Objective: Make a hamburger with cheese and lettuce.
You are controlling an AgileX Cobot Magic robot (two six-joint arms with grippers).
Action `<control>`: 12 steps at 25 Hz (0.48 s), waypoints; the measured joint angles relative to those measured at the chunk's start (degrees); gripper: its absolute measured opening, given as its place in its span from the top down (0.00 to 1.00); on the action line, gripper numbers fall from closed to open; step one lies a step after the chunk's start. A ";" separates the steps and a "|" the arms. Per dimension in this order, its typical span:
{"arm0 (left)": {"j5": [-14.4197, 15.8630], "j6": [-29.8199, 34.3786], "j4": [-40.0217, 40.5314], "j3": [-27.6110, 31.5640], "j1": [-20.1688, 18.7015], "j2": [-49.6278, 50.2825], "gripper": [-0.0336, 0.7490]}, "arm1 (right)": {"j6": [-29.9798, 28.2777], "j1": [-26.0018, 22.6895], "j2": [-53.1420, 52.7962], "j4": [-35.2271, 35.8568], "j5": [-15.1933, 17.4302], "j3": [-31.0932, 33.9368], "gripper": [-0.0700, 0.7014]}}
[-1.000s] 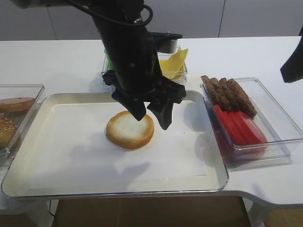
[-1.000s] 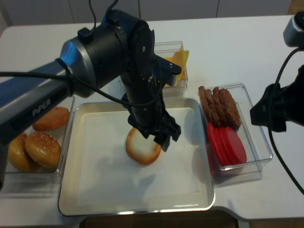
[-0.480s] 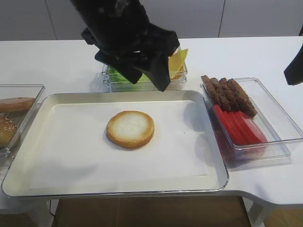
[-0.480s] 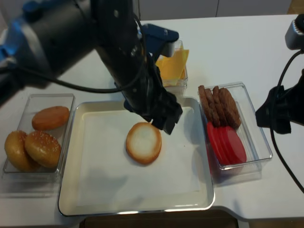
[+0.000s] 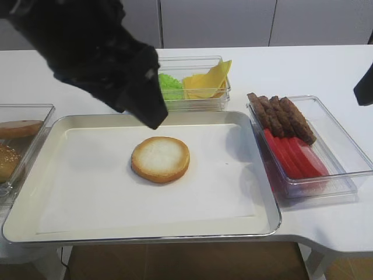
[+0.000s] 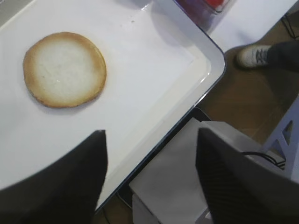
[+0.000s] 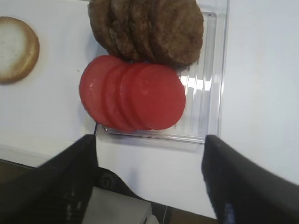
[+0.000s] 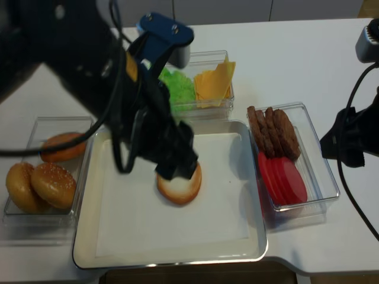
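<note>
**So, which arm is closer to the toppings?**

My left gripper [image 6: 149,179] hangs wide and empty above the tray [image 5: 256,224], where the bottom bun [image 5: 160,158] sits. The lettuce [image 5: 170,83] and cheese [image 5: 207,81] wait just behind, nearer this arm. My right gripper [image 7: 149,179], wide too, hovers over the tomatoes [image 7: 133,98].

Tray [image 5: 256,204] centre: the bottom bun [image 5: 160,159] lies alone on white paper, open above in the first high view. Left arm [image 5: 99,55] blocks upper left. Lettuce [image 5: 171,83] and cheese [image 5: 205,81] bin partly hidden, upper centre.
</note>
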 joint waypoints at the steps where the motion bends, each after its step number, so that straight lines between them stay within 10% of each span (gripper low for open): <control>1: 0.00 0.89 0.00 1.39 0.00 -1.35 0.39 | 0.00 0.00 0.00 -0.09 0.00 0.00 0.22; 12: 0.13 8.90 2.23 16.39 0.00 -16.90 0.39 | -2.06 0.00 0.00 -0.24 0.00 0.00 0.29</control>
